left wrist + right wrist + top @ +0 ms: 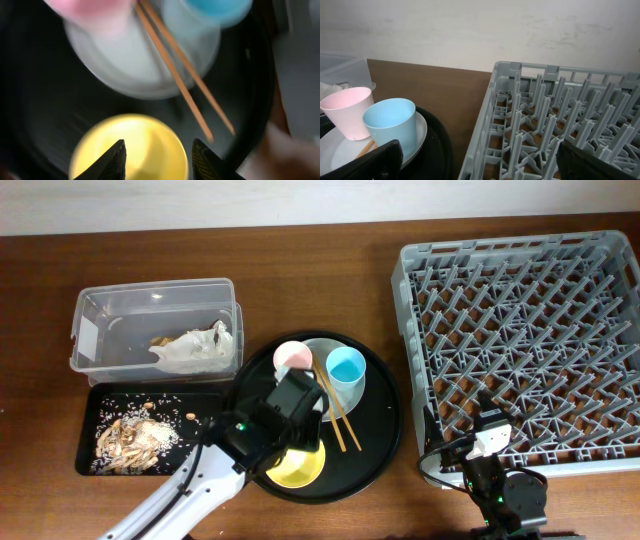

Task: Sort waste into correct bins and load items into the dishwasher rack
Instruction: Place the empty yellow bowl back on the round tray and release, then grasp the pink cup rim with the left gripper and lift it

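Observation:
The small yellow bowl [297,467] [131,150] sits at the front of the round black tray [385,430]. My left gripper [300,430] [157,157] is open above it, empty. Behind it the pale grey plate [312,350] [135,65] holds the pink cup [293,356] [349,112], the blue cup [347,366] [391,122] and the wooden chopsticks [338,412] [185,80]. The clear tub [152,325] holds white napkins [195,347]. The shallow black tray [95,445] holds food scraps [135,435]. My right gripper [487,440] [477,160] is open at the grey dishwasher rack's [520,340] [560,115] front left corner.
The rack fills the right side of the brown wooden table. The round black tray lies between the bins and the rack. A pale wall runs along the table's far edge.

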